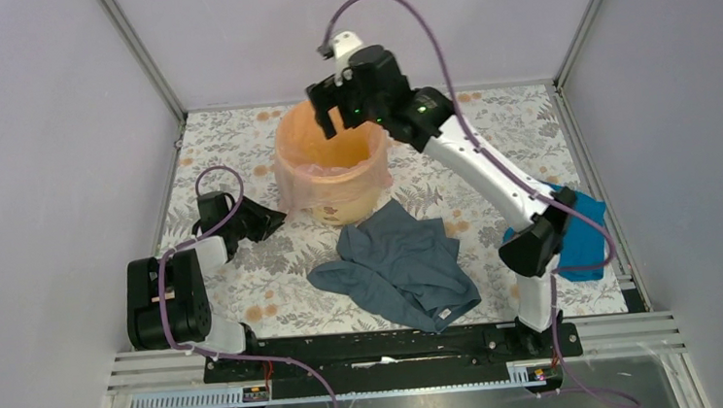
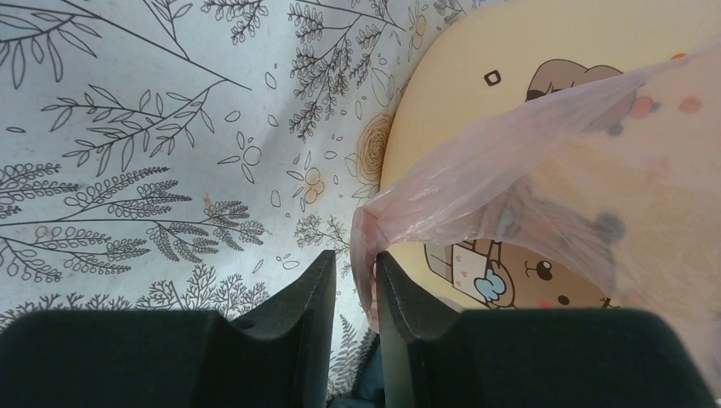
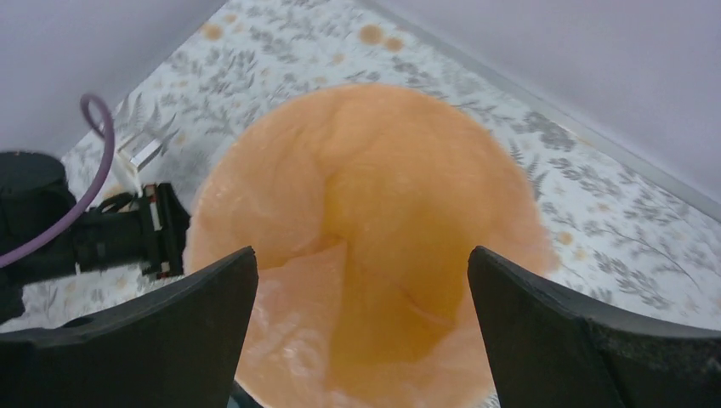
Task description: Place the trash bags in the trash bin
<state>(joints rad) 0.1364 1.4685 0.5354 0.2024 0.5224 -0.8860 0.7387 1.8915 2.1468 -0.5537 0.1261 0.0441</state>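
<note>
The yellow-orange trash bin stands at the back middle of the floral table. The pale-pink trash bag lines its mouth and drapes over its rim and left wall. My left gripper is low at the bin's left base. In the left wrist view its nearly closed fingers pinch a bunched corner of the bag, which stretches taut across the bin wall. My right gripper hovers open and empty above the bin mouth. In the right wrist view it looks down onto the film inside the bin.
A grey-blue garment lies crumpled in front of the bin. A bright blue folded cloth sits at the right edge behind my right arm. Metal frame rails and grey walls enclose the table.
</note>
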